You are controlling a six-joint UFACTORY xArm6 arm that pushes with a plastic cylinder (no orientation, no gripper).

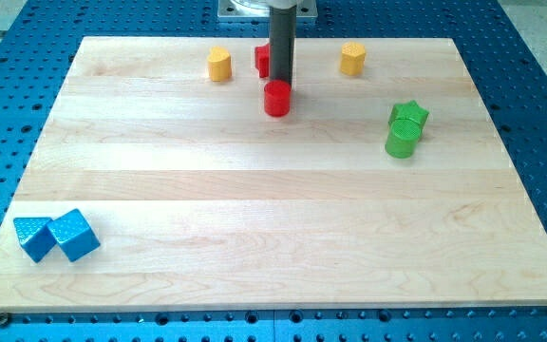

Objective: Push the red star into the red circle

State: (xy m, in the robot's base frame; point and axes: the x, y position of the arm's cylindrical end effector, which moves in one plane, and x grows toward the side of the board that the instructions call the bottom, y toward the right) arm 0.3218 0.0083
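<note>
The red circle (276, 98), a short red cylinder, stands on the wooden board (273, 228) near the view's top centre. The red star (263, 60) is just above it, toward the view's top, and the dark rod hides most of it. My tip (281, 82) comes down between the two red blocks, at the upper edge of the red circle and right of the visible part of the red star. Whether the tip touches either block cannot be told.
A yellow block (219, 65) sits left of the red star and another yellow block (352, 58) to its right. A green star (409, 116) touches a green cylinder (401, 141) at the right. Two blue blocks (34, 237) (74, 235) sit together at the bottom left.
</note>
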